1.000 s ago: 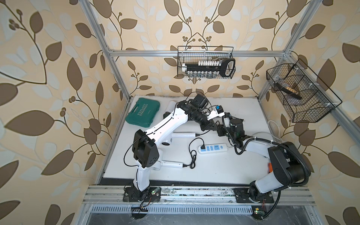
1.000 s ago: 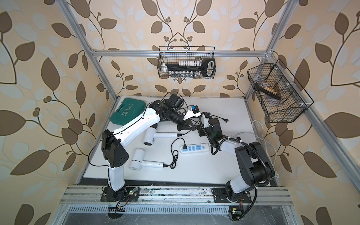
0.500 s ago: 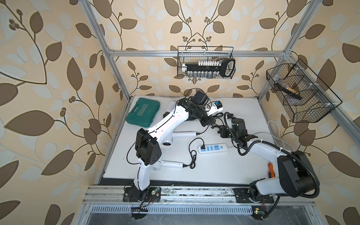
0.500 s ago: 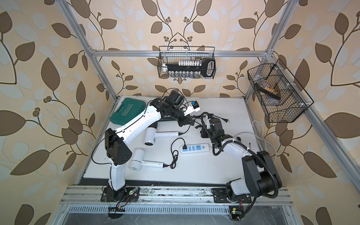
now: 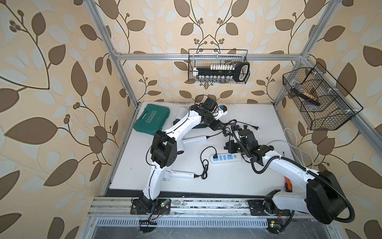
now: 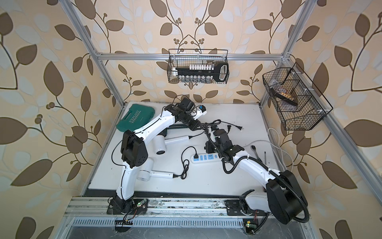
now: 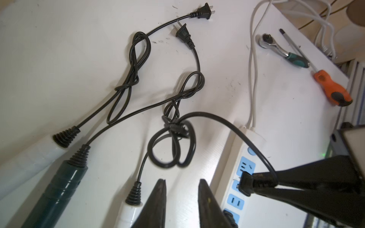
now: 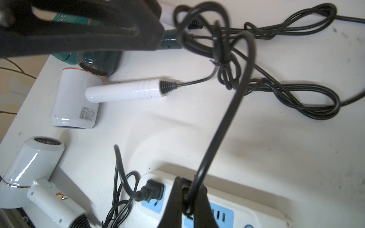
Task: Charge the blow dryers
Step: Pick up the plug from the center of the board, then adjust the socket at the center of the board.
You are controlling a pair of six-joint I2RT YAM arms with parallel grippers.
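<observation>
My right gripper (image 8: 189, 187) is shut on a black plug (image 8: 185, 190), held just above a blue socket of the white power strip (image 8: 256, 199). Another plug (image 8: 152, 192) sits in the socket beside it. My left gripper (image 7: 181, 180) is open and empty, above the table between a white dryer handle (image 7: 128, 215) and the strip (image 7: 245, 158). The dark green blow dryer (image 8: 98, 63) and two white blow dryers (image 8: 75, 102) (image 8: 29, 169) lie beside it. Two loose plugs (image 7: 203, 12) (image 7: 183, 34) lie on the table farther out. In both top views the strip (image 5: 225, 158) (image 6: 205, 158) lies mid-table.
A teal case (image 5: 152, 119) lies at the back left. A ratchet (image 7: 276, 47) and an orange screwdriver (image 7: 331, 88) lie near the right edge beside the strip's white cable (image 7: 252, 59). Wire baskets (image 5: 219, 68) (image 5: 318, 99) hang on the back and right walls. Black cords (image 7: 130, 75) tangle mid-table.
My left gripper has opened and drawn back from the right one. My right gripper, shut on the plug, has moved back to the power strip.
</observation>
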